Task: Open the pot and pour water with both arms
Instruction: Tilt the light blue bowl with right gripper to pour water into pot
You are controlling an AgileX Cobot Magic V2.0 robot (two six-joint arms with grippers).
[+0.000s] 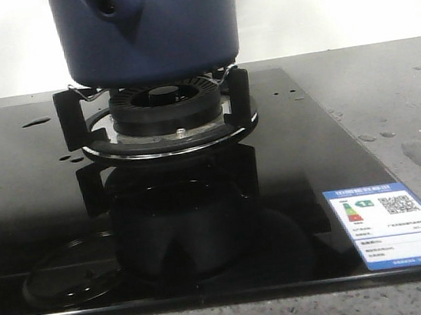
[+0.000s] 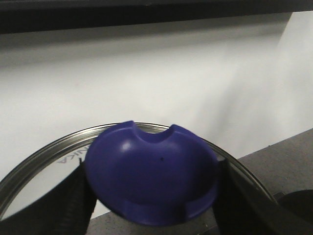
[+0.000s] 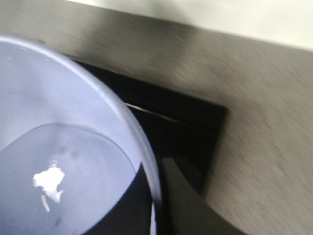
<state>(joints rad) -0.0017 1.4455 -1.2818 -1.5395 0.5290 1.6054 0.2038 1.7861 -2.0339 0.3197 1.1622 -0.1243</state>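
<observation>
On the stove (image 1: 41, 226), the pot (image 1: 147, 26) sits over the burner (image 1: 164, 109). Lid (image 2: 44, 156) is off, its knob (image 2: 151, 176) clamped in left pincer (image 2: 151, 193). Right pincer's state: gripping rim of a light blue cup. Water (image 3: 63, 191) inside the cup; pouring remains.

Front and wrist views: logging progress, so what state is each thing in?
Dark navy-blue matte pot: on the burner stand, uncovered.
Glass lid with blue knob: off the pot, held by left gripper.
Black gas burner: unlit.
Water: inside the light blue cup.
</observation>
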